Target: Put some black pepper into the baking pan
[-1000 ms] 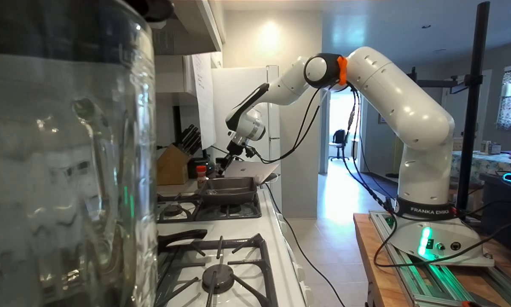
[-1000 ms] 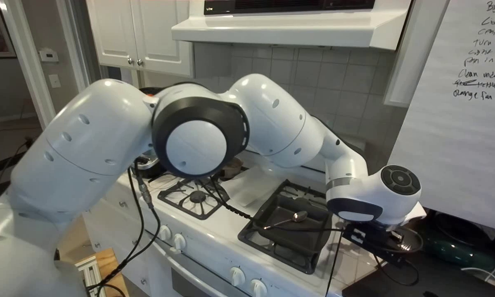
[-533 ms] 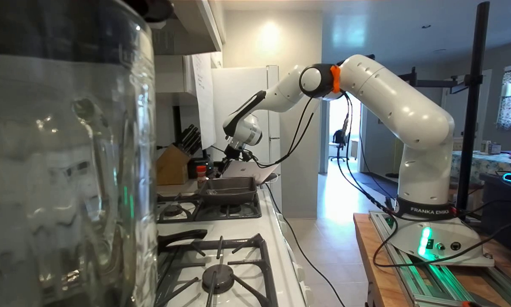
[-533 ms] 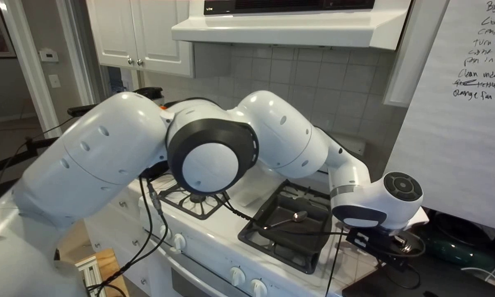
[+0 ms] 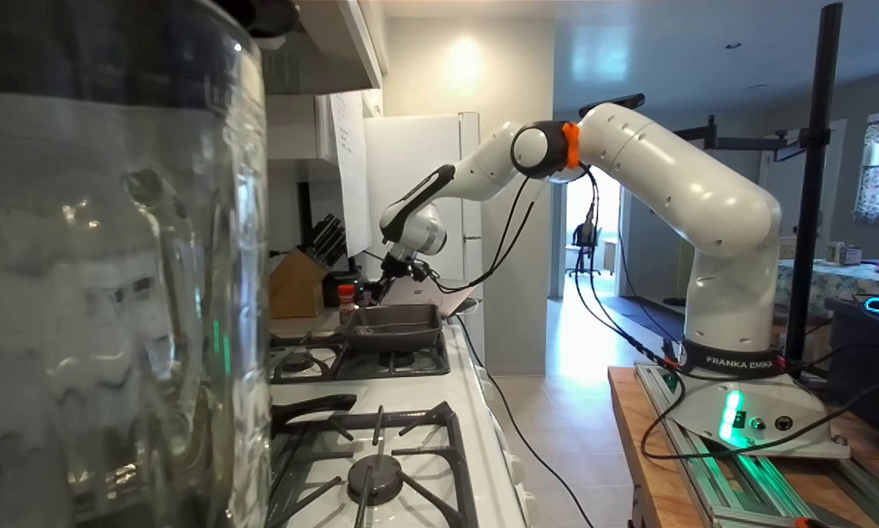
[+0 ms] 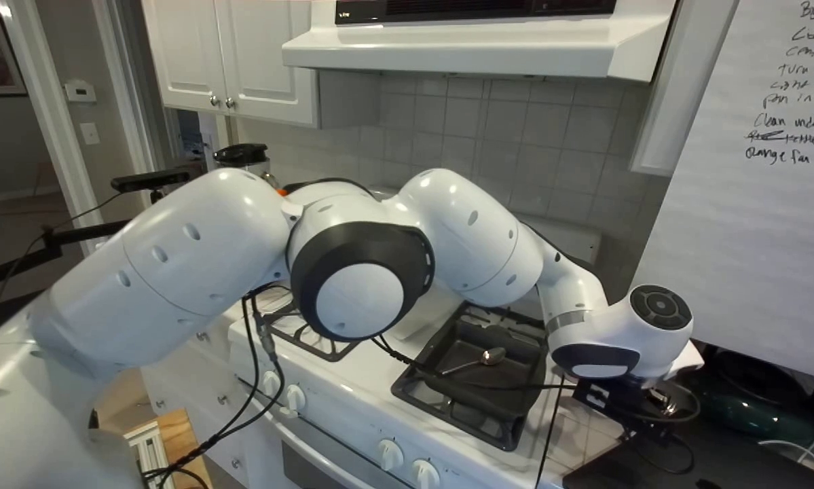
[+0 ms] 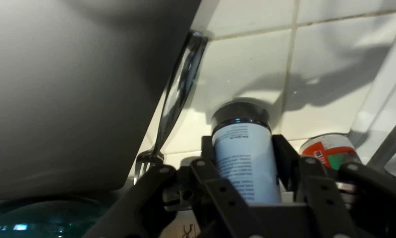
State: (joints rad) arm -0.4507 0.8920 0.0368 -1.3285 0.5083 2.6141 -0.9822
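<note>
Over the white gas stove (image 5: pixel 402 390), the white robot arm (image 5: pixel 677 172) is arching, and its black two-fingered tool (image 7: pixel 243 147) is bracketing a cylindrical bottle (image 7: pixel 246 158) with a white printed label and a dark end. I am taking it for the black pepper, standing, it seems, on the white-tiled bench (image 7: pixel 250 56). The tool is touching, or all but touching, both sides of the label; whether it is squeezing, I cannot tell.

The shallow, dark grey, rectangular metal baking pan (image 6: pixel 512 372) is sitting well apart from the bottle, on a black metal grate (image 6: pixel 512 436), with a shiny metal spoon (image 6: pixel 493 356) lying inside.

So the step in hand is looking like the release; the pouring is already over. The next move is calling for open fingers, then a straight retreat, since a polished metal fork (image 7: pixel 174 99) is lying near on one side and a red, white and green container (image 7: pixel 330 150) is sitting near on the other. Then the bottle is staying on the bench. Its upper end is hiding behind the tool.
</note>
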